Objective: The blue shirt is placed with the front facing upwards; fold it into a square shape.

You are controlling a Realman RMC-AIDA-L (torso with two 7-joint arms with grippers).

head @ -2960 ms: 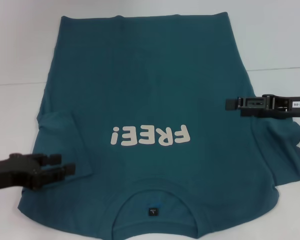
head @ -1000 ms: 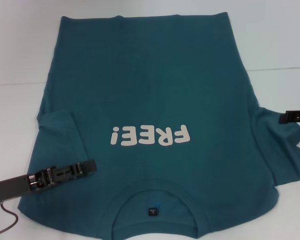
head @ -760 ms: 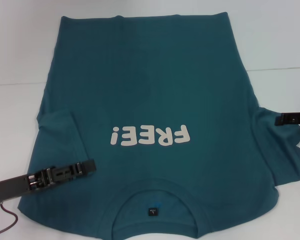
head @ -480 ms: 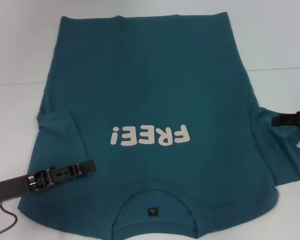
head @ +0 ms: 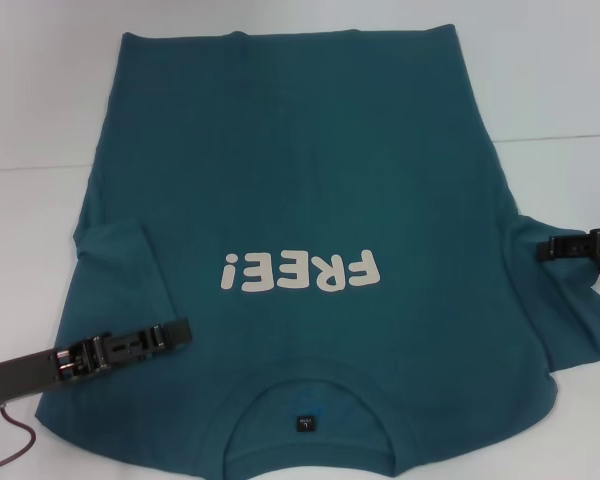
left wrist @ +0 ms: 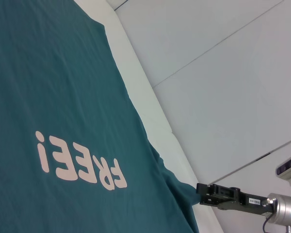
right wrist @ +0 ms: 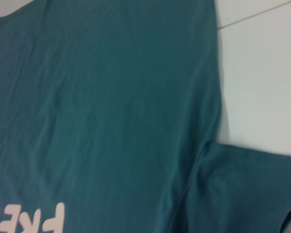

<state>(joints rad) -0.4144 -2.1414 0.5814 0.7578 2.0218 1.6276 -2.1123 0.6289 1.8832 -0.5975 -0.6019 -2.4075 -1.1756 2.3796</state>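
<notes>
Blue shirt (head: 300,200) flat on white table (head: 570,80), print up, collar nearest robot. Left gripper (head: 175,333) low over left shoulder area, fingers part open. Right gripper (head: 552,247) at right sleeve edge, finger state: cannot tell. Risk: pinching single layer, sleeve bunching, skewed fold. Nothing else obstructing

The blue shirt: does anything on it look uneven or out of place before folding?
Yes. On the blue shirt, the sleeve on the robot's left is folded in onto the body, while the right sleeve sticks out, rumpled. The right gripper is at that sleeve.
</notes>
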